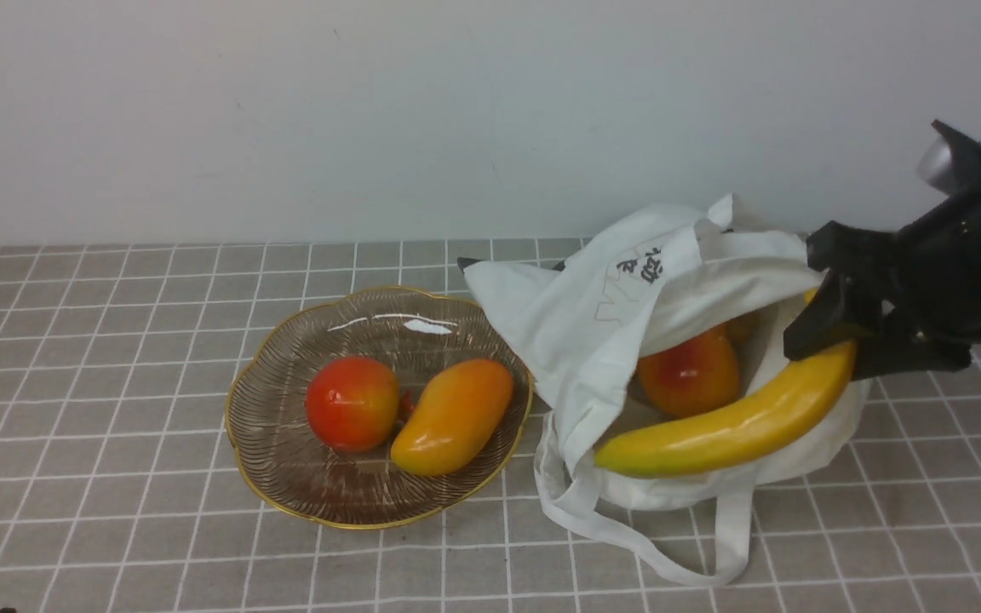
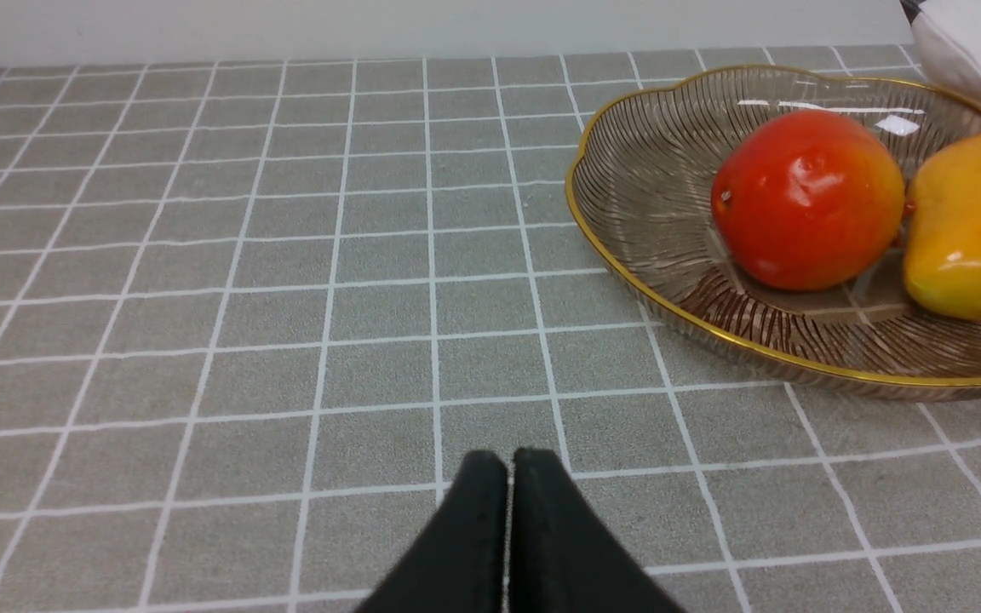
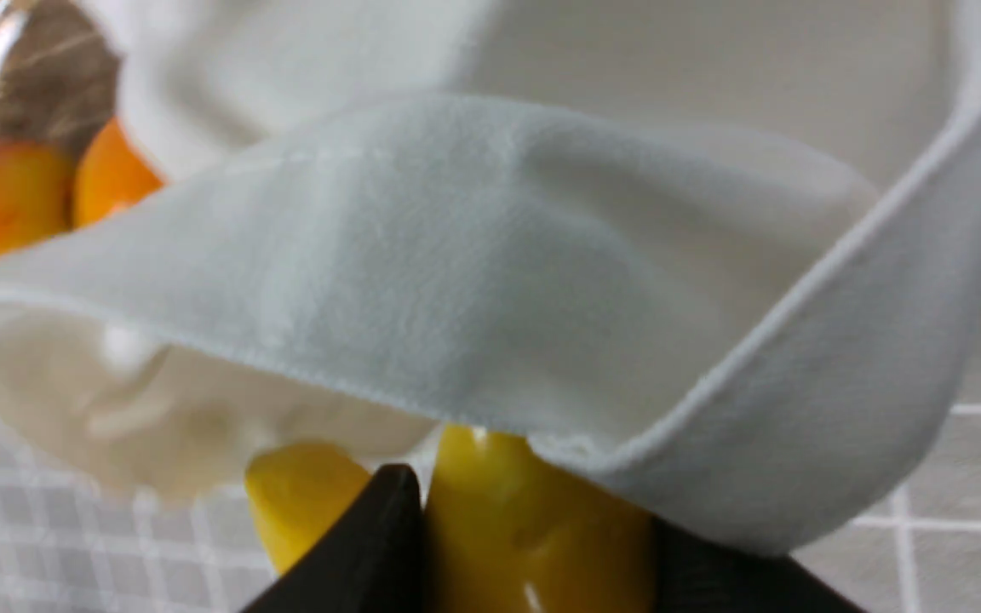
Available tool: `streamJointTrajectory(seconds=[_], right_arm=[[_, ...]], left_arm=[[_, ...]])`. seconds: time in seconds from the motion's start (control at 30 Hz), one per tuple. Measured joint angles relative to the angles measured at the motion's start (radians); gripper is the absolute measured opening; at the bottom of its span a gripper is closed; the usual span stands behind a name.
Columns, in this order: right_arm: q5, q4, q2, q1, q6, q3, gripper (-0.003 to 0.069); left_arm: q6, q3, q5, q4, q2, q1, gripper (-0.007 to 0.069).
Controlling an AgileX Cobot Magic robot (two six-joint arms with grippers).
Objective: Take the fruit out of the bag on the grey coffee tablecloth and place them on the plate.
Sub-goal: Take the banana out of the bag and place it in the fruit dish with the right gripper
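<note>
Right gripper [image 3: 542,528]: part-open, clamped on banana [image 1: 733,426].
Banana slants down-left from gripper; plate [image 1: 239,426] left of centre; left gripper [image 2: 509,464] closed, farther off.

Plain pale wall [image 1: 490,119], small dark specks

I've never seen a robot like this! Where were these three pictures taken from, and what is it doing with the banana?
It's a robot with two arms. The front picture comes from a camera between them, looking forward. The other two come from cameras on its wrists.

The right gripper is holding the yellow banana at the mouth of the white cloth bag. Another fruit, red and orange, sits inside. The left gripper holds nothing.

On the checked grey cloth is a glass plate with a red-orange fruit and a mango-shaped one. The banana probably goes there next.
</note>
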Motion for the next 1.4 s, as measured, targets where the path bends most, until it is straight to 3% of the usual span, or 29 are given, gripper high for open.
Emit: streamJointTrajectory(seconds=[0.43,0.63,0.73,0.93,1.03,1.17,1.4], right_arm=[[0.063,0.078,-0.005,0.0,-0.121,-0.011,0.0313],[0.063,0.043,-0.005,0.0,-0.131,-0.012,0.0312],[0.063,0.117,-0.006,0.0,-0.158,-0.012,0.0312],[0.06,0.462,-0.02,0.028,-0.35,-0.033,0.0311],[0.051,0.502,-0.021,0.07,-0.4,-0.056,0.0311],[-0.018,0.468,-0.013,0.172,-0.446,-0.115,0.0311],[-0.081,0.235,0.166,0.337,-0.406,-0.337,0.0311]], left_arm=[[0.0,0.0,0.0,0.0,0.0,0.0,-0.0008],[0.0,0.0,0.0,0.0,0.0,0.0,-0.0008],[0.0,0.0,0.0,0.0,0.0,0.0,-0.0008],[0.0,0.0,0.0,0.0,0.0,0.0,-0.0008],[0.0,0.0,0.0,0.0,0.0,0.0,-0.0008],[0.0,0.0,0.0,0.0,0.0,0.0,-0.0008],[0.0,0.0,0.0,0.0,0.0,0.0,-0.0008]])
